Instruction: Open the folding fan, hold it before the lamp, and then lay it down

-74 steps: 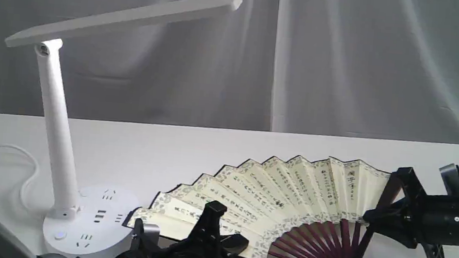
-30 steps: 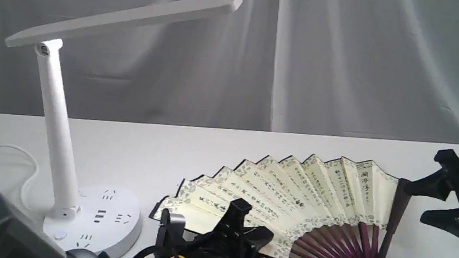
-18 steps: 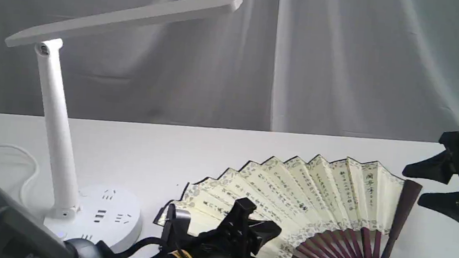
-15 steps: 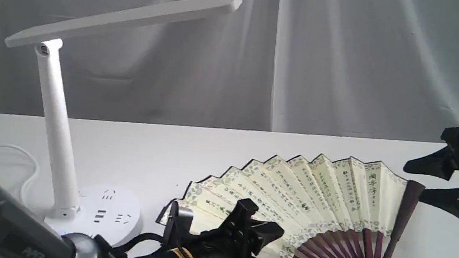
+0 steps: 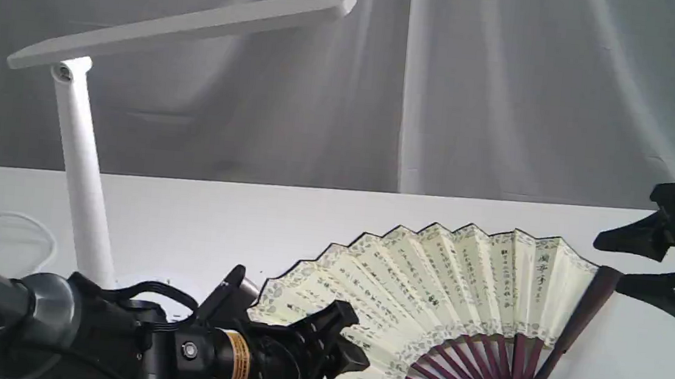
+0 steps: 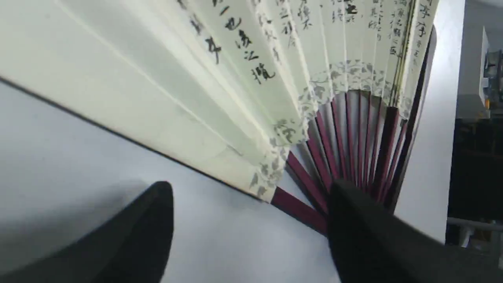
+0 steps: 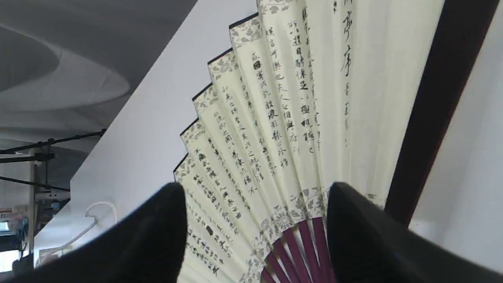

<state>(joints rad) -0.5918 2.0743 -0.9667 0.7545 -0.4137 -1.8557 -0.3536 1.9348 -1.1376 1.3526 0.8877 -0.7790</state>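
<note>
This looks like a robotics lab's recording bench: a bare white table [image 5: 286, 215] under the right gripper [image 7: 255, 188], draped grey cloth [image 5: 503, 106] hung beyond it, black rig poles [image 7: 39, 149] off the table's edge (cluttered equipment [image 6: 473, 78] shows past the left gripper [image 6: 251, 188]).

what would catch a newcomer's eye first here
The folding fan draws the eye first, spread wide on the white table right of centre, cream pleats with black calligraphy over maroon ribs. Next the tall white lamp at the left, then the open left gripper and right gripper flanking the fan.
</note>
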